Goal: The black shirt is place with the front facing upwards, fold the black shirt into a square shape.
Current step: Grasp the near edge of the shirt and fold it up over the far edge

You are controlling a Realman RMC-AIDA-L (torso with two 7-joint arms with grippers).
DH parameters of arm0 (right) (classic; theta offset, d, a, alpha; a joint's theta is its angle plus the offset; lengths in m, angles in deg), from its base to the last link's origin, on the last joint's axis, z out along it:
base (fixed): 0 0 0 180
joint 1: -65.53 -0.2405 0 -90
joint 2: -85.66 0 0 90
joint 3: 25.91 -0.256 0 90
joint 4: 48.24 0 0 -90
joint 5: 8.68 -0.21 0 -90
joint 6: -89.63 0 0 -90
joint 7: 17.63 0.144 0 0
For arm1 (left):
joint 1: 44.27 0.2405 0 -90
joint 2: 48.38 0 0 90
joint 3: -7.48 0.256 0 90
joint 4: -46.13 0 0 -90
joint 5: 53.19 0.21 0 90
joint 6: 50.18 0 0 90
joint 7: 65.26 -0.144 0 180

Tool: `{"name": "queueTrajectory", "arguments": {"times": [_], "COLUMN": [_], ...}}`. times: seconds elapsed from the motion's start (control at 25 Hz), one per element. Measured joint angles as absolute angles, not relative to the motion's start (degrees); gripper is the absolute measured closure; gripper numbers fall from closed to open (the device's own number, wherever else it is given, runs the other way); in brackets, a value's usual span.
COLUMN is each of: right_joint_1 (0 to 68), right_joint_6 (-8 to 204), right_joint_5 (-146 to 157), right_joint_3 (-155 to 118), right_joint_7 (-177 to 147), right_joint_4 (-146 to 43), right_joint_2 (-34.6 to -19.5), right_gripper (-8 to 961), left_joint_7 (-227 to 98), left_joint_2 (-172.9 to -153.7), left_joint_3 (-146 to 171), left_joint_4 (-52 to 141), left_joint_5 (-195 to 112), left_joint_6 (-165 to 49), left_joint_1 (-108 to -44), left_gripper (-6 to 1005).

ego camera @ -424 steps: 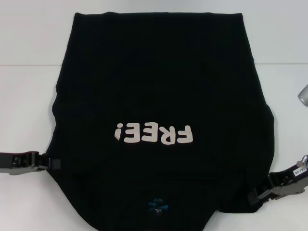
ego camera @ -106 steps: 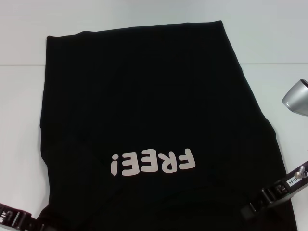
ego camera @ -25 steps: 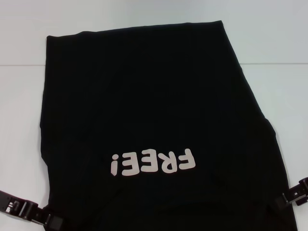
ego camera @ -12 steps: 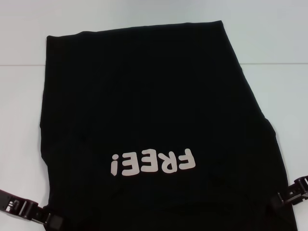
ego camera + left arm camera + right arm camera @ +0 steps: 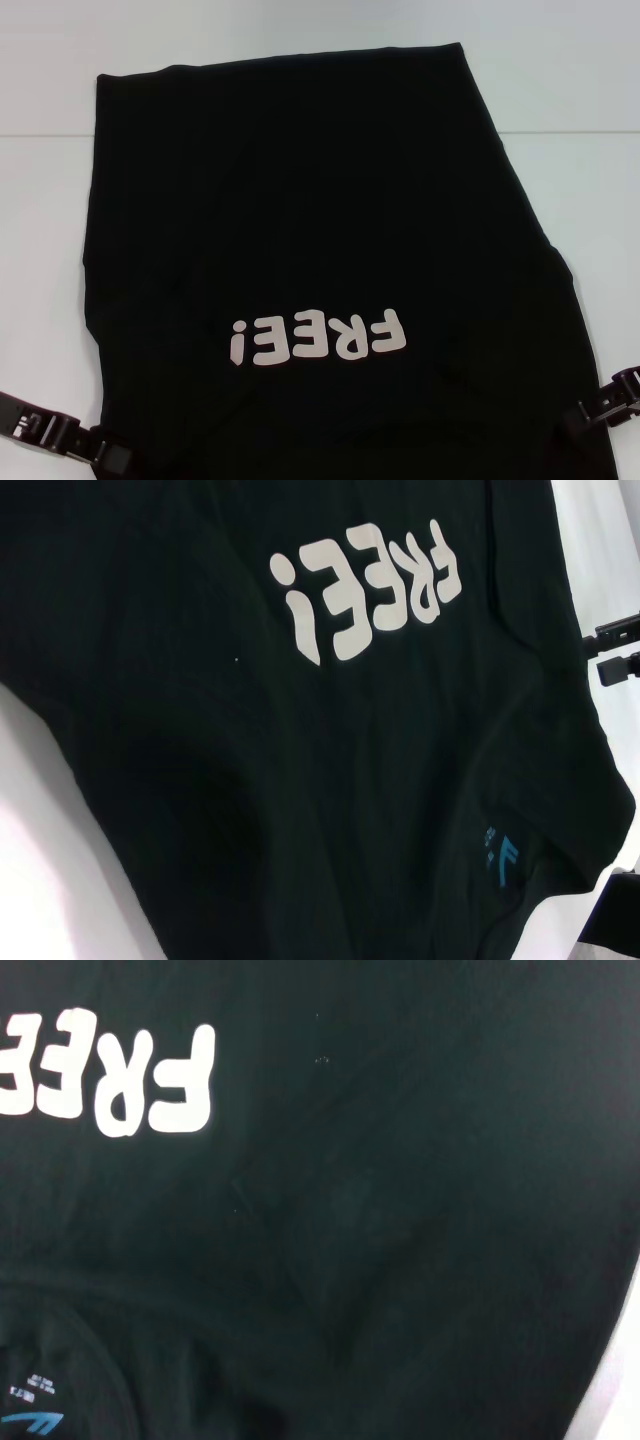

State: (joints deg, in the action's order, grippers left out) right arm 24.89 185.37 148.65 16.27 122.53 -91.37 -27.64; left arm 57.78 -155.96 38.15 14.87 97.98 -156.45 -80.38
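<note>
At the near edge of the head view, the left gripper (image 5: 105, 460) is seen at the shirt's left shoulder corner and the right gripper (image 5: 592, 412) at its right edge, both low against the counter (image 5: 40, 250). Whether the fingers of the left are apart, together or clamped on cloth cannot be told; their tips are lost against the black fabric. Those of the right are apart.

Compared with seventeen seconds ago, the black shirt (image 5: 320, 230) is found shifted: the collar end has been drawn toward the robot so that the neck label is no longer shown in the head view, and the left side is still spread out, with no side fold made yet. Over the last second very little has been altered; the right gripper has been kept in place over the cloth edge and the left has barely been moved. This is read as both grippers being set at the near corners for a fold, with the square not yet formed.

Farther out, the white "FREE!" lettering (image 5: 317, 340) is seen face up, and beyond it the hem end lies flat toward the far side of the counter.

No containers are seen in any view.
</note>
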Motion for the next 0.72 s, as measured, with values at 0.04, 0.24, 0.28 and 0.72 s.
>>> {"name": "queueTrajectory", "arguments": {"times": [0.04, 0.24, 0.28, 0.72], "right_joint_1": [24.88, 24.83, 24.81, 23.79], "right_joint_6": [185.29, 184.95, 184.87, 184.71], "right_joint_5": [148.65, 148.7, 148.7, 148.71], "right_joint_3": [16.34, 16.74, 16.85, 17.04], "right_joint_7": [122.56, 122.94, 122.97, 122.99], "right_joint_4": [-91.34, -91.16, -91.04, -89.15], "right_joint_2": [-27.67, -27.71, -27.71, -27.71], "right_gripper": [191, 192, 192, 194], "left_joint_7": [57.78, 57.78, 57.78, 57.78], "left_joint_2": [-155.96, -155.96, -155.96, -155.87], "left_joint_3": [38.15, 38.15, 38.15, 38.15], "left_joint_4": [14.87, 14.84, 14.84, 14.75], "left_joint_5": [97.98, 97.98, 97.98, 97.98], "left_joint_6": [-156.44, -156.43, -156.41, -156.35], "left_joint_1": [-80.4, -80.41, -80.41, -80.56], "left_gripper": [965, 966, 966, 965]}}
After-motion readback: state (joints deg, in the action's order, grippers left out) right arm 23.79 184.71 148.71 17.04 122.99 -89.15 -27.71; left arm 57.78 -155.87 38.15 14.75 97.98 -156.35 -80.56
